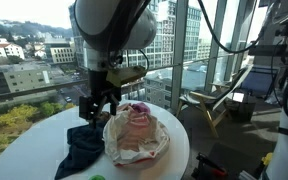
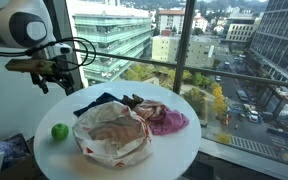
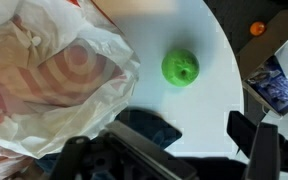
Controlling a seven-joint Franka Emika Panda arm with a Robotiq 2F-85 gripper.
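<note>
My gripper (image 1: 97, 102) (image 2: 50, 72) is open and empty, held above the round white table (image 2: 189, 150) near its edge. In the wrist view its two fingers (image 3: 184, 140) frame bare table top and a corner of a dark blue cloth (image 3: 149, 128). A green apple (image 3: 181, 67) (image 2: 60, 131) lies on the table beyond the fingers. A crumpled white plastic bag with red print (image 3: 44, 80) (image 2: 114, 140) (image 1: 134, 135) sits mid-table. The dark blue cloth (image 1: 82, 150) (image 2: 102, 100) lies beside the bag. A magenta cloth (image 2: 166, 120) lies on the bag's other side.
Floor-to-ceiling windows (image 2: 134, 40) stand right behind the table. A wooden chair (image 1: 214, 100) and equipment stand off to one side. A blue and white item (image 3: 279, 85) (image 2: 4, 152) lies just off the table edge. A small orange object (image 3: 257, 28) is on the floor.
</note>
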